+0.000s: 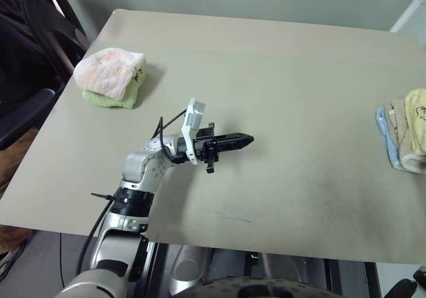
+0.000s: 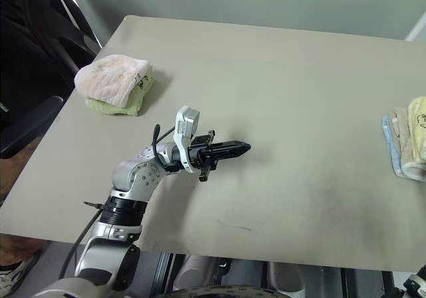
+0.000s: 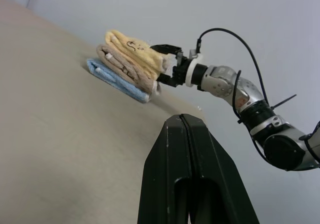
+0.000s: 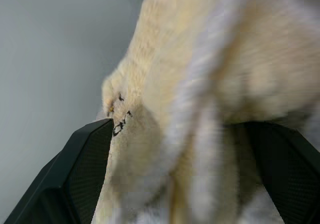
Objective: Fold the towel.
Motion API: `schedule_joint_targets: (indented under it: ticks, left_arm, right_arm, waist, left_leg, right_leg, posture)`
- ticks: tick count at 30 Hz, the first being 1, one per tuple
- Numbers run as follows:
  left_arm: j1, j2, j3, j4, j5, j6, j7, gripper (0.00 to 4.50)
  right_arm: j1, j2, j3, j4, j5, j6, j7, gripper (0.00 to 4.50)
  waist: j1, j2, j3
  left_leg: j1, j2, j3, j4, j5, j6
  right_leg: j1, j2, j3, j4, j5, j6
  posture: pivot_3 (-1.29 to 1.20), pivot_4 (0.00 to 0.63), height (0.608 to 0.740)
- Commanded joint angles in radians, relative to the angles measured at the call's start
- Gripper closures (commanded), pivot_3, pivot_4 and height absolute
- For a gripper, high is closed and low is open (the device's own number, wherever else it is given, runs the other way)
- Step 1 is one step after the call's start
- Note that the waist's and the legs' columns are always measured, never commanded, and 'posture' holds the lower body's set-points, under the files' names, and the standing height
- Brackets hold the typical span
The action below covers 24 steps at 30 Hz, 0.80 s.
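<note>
- Left gripper (image 1: 245,139) hangs over the middle of the table (image 1: 286,78), fingers pressed together, holding nothing, well apart from the towel (image 3: 134,50).
- Right gripper (image 3: 167,64) is the nearer one, jaws spread wide around the towel's end.
- Towel lies folded atop the beige towel (image 3: 125,66) and blue cloth (image 3: 114,80) at the table's right edge.

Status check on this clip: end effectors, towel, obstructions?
Left end effector shut, empty, over the table. Right end effector open around folded yellow towel, atop beige towel. Nothing obstructing.
</note>
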Motion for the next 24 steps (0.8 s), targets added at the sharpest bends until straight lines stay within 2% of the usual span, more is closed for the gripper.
schedule_joint_targets:
  ticks: [1,6,9,11,12,15,20,24]
  left_arm:
    - [-0.034,-0.002,0.002,0.002,-0.001,-0.011,-0.017,4.5]
    - [-0.068,-0.007,0.004,0.007,-0.009,0.003,-0.014,4.5]
    - [-0.078,-0.005,0.02,0.015,-0.001,-0.025,-0.006,4.5]
    - [-0.085,-0.021,0.04,0.025,0.002,-0.065,0.006,4.5]
    - [-0.088,-0.024,0.046,0.027,0.005,-0.085,0.002,4.5]
    - [-0.082,-0.006,0.034,0.031,0.051,-0.175,-0.037,4.5]
    - [-0.067,0.039,0.034,0.052,0.106,-0.309,-0.11,4.5]
    - [-0.039,0.098,0.017,0.091,0.192,-0.458,-0.17,3.62]
  right_arm:
    - [0.049,-0.006,-0.064,-0.113,0.094,0.006,-0.005,0.04]
    - [0.242,-0.063,-0.069,-0.251,0.201,0.115,0.084,0.04]
    - [0.406,-0.158,-0.035,-0.476,0.042,0.185,0.264,0.04]
    - [0.452,-0.196,0.0,-0.598,-0.086,0.162,0.387,0.04]
    - [0.458,-0.206,0.023,-0.646,-0.153,0.136,0.442,0.04]
    - [0.422,-0.243,0.141,-0.715,-0.335,0.072,0.572,0.04]
    - [0.335,-0.312,0.351,-0.729,-0.525,0.033,0.743,0.04]
    - [0.257,-0.329,0.521,-0.665,-0.703,-0.022,0.845,0.0]
  waist:
    - [0.0,0.0,0.0]
    - [0.002,0.0,0.0]
    - [0.001,0.002,-0.001]
    - [-0.007,0.001,0.0]
    - [-0.011,-0.001,0.0]
    - [-0.015,-0.002,0.0]
    - [-0.014,-0.002,0.001]
    - [-0.012,-0.002,0.0]
  left_leg:
    - [0.0,0.0,0.0,0.0,0.0,0.0]
    - [0.0,0.0,0.0,0.0,-0.001,-0.003]
    - [-0.001,0.0,0.001,0.0,-0.002,-0.007]
    - [0.0,0.0,0.002,0.0,-0.006,-0.013]
    - [0.0,0.001,0.002,0.0,-0.007,-0.014]
    - [0.0,0.001,0.002,0.002,-0.007,-0.009]
    - [-0.001,0.0,0.002,0.003,-0.004,-0.004]
    - [-0.001,0.0,0.002,0.003,-0.001,-0.005]
  right_leg:
    - [0.0,0.0,0.0,0.0,0.0,0.0]
    - [0.0,0.0,0.0,-0.001,-0.003,0.004]
    - [0.0,0.0,0.0,-0.001,-0.008,0.009]
    - [0.0,0.0,0.0,0.0,-0.011,0.006]
    - [0.0,0.0,0.0,0.0,-0.014,0.001]
    - [0.001,0.0,0.0,0.0,-0.013,0.0]
    - [0.001,0.0,0.001,-0.001,-0.01,0.002]
    - [0.001,0.001,0.0,0.0,-0.006,0.007]
  posture:
    - [0.0,0.15,0.733]
    - [0.0,0.15,0.733]
    - [0.0,0.15,0.733]
    - [0.0,0.15,0.733]
    - [0.0,0.15,0.733]
    - [0.0,0.15,0.733]
    - [0.0,0.15,0.733]
    - [0.0,0.15,0.733]
